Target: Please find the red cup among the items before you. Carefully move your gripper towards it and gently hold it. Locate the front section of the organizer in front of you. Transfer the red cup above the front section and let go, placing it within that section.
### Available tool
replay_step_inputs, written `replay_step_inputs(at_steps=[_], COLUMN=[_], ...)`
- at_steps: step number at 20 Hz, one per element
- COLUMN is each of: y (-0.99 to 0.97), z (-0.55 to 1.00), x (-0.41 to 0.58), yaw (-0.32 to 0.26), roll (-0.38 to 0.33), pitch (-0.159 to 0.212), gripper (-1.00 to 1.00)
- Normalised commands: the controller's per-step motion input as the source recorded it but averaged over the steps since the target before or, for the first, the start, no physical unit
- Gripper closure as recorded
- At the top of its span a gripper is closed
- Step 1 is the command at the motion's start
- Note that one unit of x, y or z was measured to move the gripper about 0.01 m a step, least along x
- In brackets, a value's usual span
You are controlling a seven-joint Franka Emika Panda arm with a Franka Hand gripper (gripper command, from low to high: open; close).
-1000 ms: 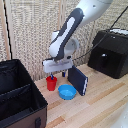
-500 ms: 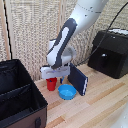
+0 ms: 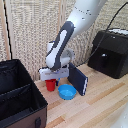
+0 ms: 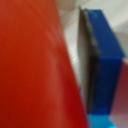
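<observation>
Standing upright on the wooden tabletop (image 3: pixel 100 100): the red cup (image 3: pixel 50 85), long axis vertical, directly beneath the claw (image 3: pixel 52 78), which sits low over its rim. Filling most of the wrist view: the cup's red wall (image 4: pixel 30 65), blurred by closeness, with a blue-tipped finger (image 4: pixel 106 60) just beside it. Not yet pinching the cup, merely straddling it. Just beside the cup, toward the exterior view's right: 1 shallow blue bowl (image 3: pixel 67 92), and behind that a dark blue flat box (image 3: pixel 78 80) leaning on edge. Well apart at the exterior view's left edge: the organizer (image 3: pixel 20 102), 2 compartments split by 1 divider. Probably a straight lift once pinched, then travel toward that side.
</observation>
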Motion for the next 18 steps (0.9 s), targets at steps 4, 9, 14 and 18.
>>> replay_step_inputs(at_steps=[4,9,14,18], y=[-0.13,-0.06,0.01,0.22], z=[0.89,0.95,0.86,0.85], x=[0.085,0.084,0.085,0.012], yaw=[0.000,0.005,0.028,0.040], roll=[0.045,0.064,0.092,0.092], pitch=[0.028,0.075,0.093,0.090], gripper=[1.00,1.00,1.00,1.00])
